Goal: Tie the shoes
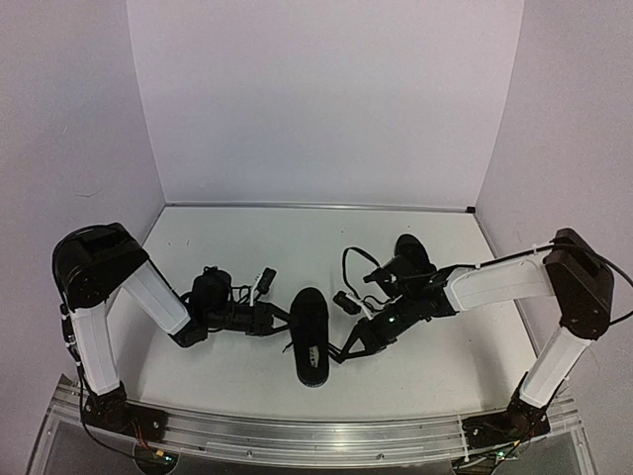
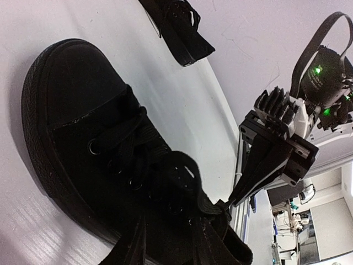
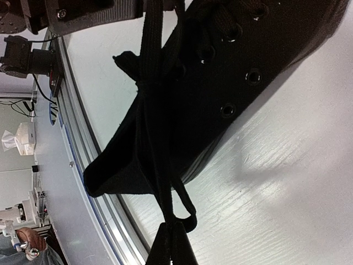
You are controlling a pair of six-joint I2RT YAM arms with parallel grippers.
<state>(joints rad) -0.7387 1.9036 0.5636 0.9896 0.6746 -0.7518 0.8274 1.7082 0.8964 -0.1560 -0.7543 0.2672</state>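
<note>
One black shoe [image 1: 311, 336] lies at the front middle of the table, toe pointing away; it fills the left wrist view [image 2: 77, 121]. The second shoe [image 1: 413, 253] lies behind my right arm. My left gripper [image 1: 281, 319] is against the near shoe's left side. A taut lace [image 3: 153, 49] runs up to it, and it seems open; its fingertips are lost against the black shoe. My right gripper [image 1: 347, 350] is just right of the shoe, shut on a lace loop [image 3: 185, 212] pulled out from the knot [image 3: 140, 85]. It also shows in the left wrist view [image 2: 234, 200].
The table's metal front rail [image 1: 316, 433] runs just behind the shoe's heel. White walls enclose the table on the left, the back and the right. The second shoe also shows in the left wrist view [image 2: 177, 27].
</note>
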